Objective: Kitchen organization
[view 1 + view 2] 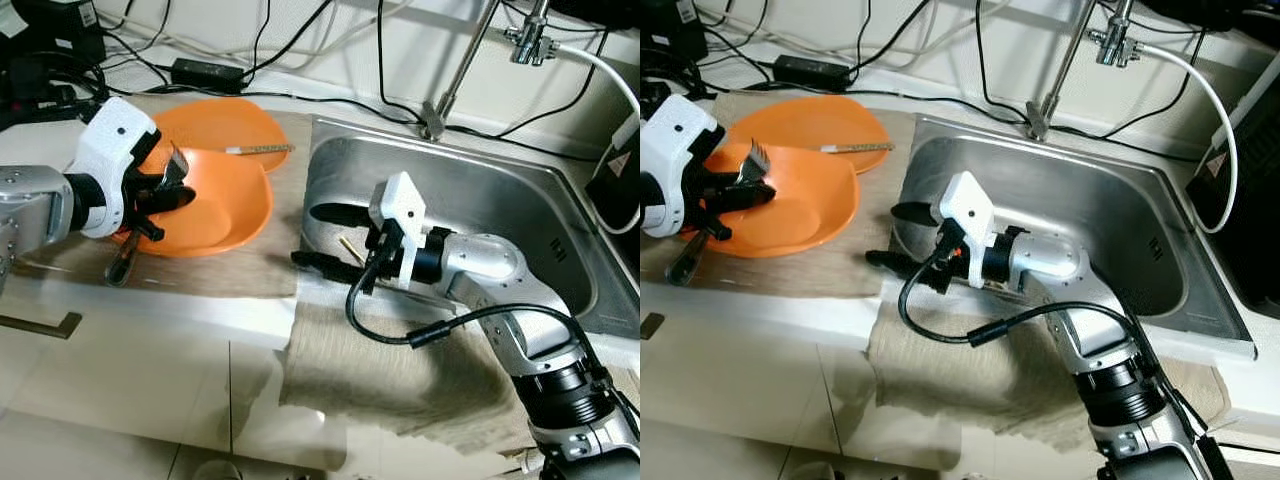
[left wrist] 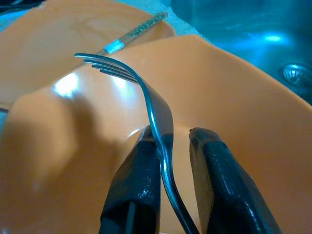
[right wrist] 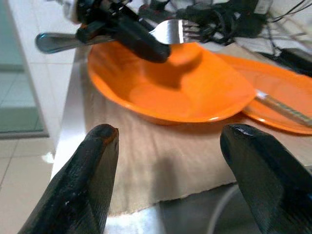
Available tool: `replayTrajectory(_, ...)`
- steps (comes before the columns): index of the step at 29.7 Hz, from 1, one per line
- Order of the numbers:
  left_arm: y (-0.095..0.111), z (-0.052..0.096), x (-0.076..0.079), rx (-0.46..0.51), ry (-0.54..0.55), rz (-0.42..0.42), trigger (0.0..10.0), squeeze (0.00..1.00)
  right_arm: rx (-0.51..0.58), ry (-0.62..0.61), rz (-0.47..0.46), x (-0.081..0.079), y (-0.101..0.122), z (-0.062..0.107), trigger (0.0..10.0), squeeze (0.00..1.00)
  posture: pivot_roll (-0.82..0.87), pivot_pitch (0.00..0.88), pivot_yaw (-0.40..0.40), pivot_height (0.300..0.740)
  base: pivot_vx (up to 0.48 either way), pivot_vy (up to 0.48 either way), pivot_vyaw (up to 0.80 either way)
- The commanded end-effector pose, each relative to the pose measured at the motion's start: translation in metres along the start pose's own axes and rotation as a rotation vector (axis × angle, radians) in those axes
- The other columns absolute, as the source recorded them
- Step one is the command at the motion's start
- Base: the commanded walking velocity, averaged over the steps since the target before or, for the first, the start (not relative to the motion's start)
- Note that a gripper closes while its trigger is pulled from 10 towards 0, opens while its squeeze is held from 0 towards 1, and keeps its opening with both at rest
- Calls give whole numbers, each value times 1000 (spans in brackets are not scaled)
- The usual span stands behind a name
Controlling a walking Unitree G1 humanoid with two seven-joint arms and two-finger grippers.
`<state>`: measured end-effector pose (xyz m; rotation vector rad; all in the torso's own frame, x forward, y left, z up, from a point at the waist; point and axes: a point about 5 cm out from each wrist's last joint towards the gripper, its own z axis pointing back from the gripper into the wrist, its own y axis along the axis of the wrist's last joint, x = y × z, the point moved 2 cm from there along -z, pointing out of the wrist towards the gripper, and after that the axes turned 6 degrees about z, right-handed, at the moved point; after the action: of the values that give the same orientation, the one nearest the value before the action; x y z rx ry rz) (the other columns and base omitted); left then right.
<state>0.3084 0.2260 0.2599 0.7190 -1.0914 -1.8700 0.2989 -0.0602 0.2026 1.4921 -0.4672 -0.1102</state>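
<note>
My left gripper (image 1: 175, 190) is shut on a metal fork (image 1: 177, 162), held level over the near orange bowl (image 1: 225, 205) with the tines curving up. In the left wrist view the fork (image 2: 156, 105) runs between both black fingers (image 2: 139, 165). An orange plate (image 1: 225, 122) lies behind the bowl, with a thin pale stick-like utensil (image 1: 258, 150) resting on it. My right gripper (image 1: 305, 235) stands open at the left rim of the steel sink (image 1: 480, 190), pointing toward the bowl, with nothing between its fingers (image 3: 97, 161).
Bowl and plate rest on a beige mat (image 1: 200, 275) on the counter. A cloth (image 1: 380, 370) hangs over the counter's front edge below the sink. The faucet (image 1: 455, 75) rises behind the sink. Cables and a power adapter (image 1: 205, 72) line the back wall.
</note>
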Motion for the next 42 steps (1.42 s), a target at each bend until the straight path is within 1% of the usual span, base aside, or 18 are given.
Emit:
replayTrajectory(1,23,5,8,114,-40,-9,0,0,45,-87,5,14,9,2,10000,0,71,0,-126,740,0,0,0)
replayTrajectory(3,45,10,19,257,-111,8,0,0,115,-165,-39,23,18,0,10000,0,70,0,-127,740,0,0,0)
replayTrajectory(5,64,14,37,371,-211,30,0,0,196,-214,-128,29,27,-2,10000,0,70,0,-128,740,0,0,0)
replayTrajectory(8,77,16,64,442,-365,58,0,0,313,-212,-275,30,38,-3,10000,0,68,0,-129,740,0,0,0)
replayTrajectory(9,77,15,77,458,-444,66,0,0,371,-193,-340,29,43,-4,10000,1000,66,0,-131,740,0,0,0)
replayTrajectory(10,77,15,77,458,-444,66,0,0,371,-193,-340,29,43,-4,10000,1000,66,0,-131,740,0,0,0)
replayTrajectory(11,75,14,94,469,-542,64,0,0,456,-165,-432,27,50,-4,10000,1000,63,0,-131,740,0,0,0)
replayTrajectory(13,71,12,103,461,-587,56,0,0,517,-152,-501,26,55,-3,10000,1000,61,0,-129,740,0,0,0)
replayTrajectory(17,58,5,110,417,-605,68,0,0,633,-142,-652,31,64,0,10000,1000,53,0,-127,740,0,0,0)
replayTrajectory(20,52,4,114,405,-623,95,0,0,680,-128,-724,33,69,5,10000,1000,49,0,-126,740,0,0,0)
replayTrajectory(22,52,5,117,423,-639,116,0,0,706,-113,-769,33,71,8,10000,1000,49,0,-126,740,0,0,0)
replayTrajectory(25,53,6,115,481,-644,149,0,0,718,-68,-808,30,74,11,10000,1000,47,0,-125,740,0,0,0)
replayTrajectory(30,52,8,112,521,-657,184,0,0,720,-41,-832,26,75,12,10000,1000,47,0,-124,740,0,0,0)
replayTrajectory(35,48,9,111,522,-665,186,0,0,727,-38,-854,26,75,13,10000,953,48,0,-125,740,0,0,0)
replayTrajectory(36,47,10,109,527,-661,193,0,0,704,-40,-847,27,75,15,10000,510,47,0,-123,740,0,0,0)
replayTrajectory(37,46,11,108,526,-662,192,0,0,688,-31,-842,26,75,15,10000,216,46,0,-123,740,0,0,0)
replayTrajectory(38,46,11,109,527,-666,192,0,0,683,-20,-843,25,75,15,10000,0,46,0,-123,740,0,0,0)
replayTrajectory(42,47,13,111,545,-689,189,0,0,682,13,-865,21,75,16,10000,0,47,0,-124,740,0,0,0)
